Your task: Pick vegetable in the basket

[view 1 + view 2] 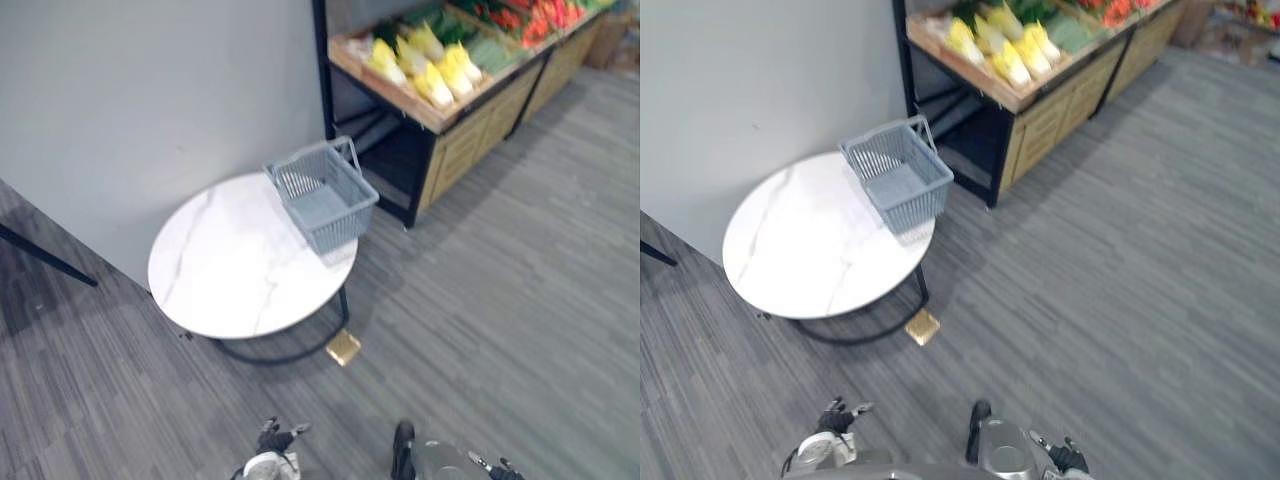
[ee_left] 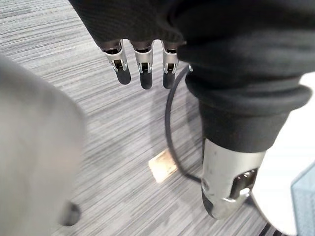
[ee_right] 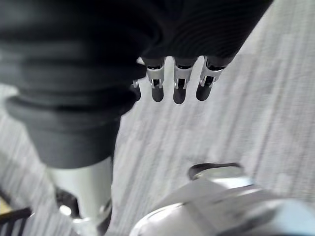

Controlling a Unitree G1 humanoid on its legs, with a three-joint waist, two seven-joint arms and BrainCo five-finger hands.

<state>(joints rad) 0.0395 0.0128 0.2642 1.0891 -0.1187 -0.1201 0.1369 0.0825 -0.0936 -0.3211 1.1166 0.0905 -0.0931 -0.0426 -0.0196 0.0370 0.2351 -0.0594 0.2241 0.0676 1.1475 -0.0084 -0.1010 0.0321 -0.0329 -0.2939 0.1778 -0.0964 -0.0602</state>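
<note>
The left hand (image 2: 142, 59) is being held open above the grey carpet floor (image 2: 123, 128). Its fingers (image 2: 121, 69) are hanging straight and its thumb (image 2: 224, 187) is set apart. Nothing is being gripped or touched. The right hand (image 3: 178, 81) is being held the same way, fingers straight over the floor and nothing in them.

In the eye views both hands are being shown near the lower edge and are too small for finger detail. That detail is being given by the wrist views.

The grey plastic basket (image 1: 322, 195) is being carried upright at the far right edge of the round white marble worktop (image 1: 230, 265), handle raised. Its bare grey bottom is being shown.

The yellow leafy vegetables (image 1: 430, 65) are being kept on the wooden produce stand (image 1: 470, 130), beyond the basket and well apart from both hands. Green produce (image 1: 485, 48) and red produce (image 1: 535, 18) further along are being cut off by the top edge and cannot be named more closely.

A small tan block (image 1: 343, 347) is being seen on the floor just beside the worktop's black base. In the left wrist view it is being shown closer, past the fingers, with a strip of the white worktop and a corner of the basket.
</note>
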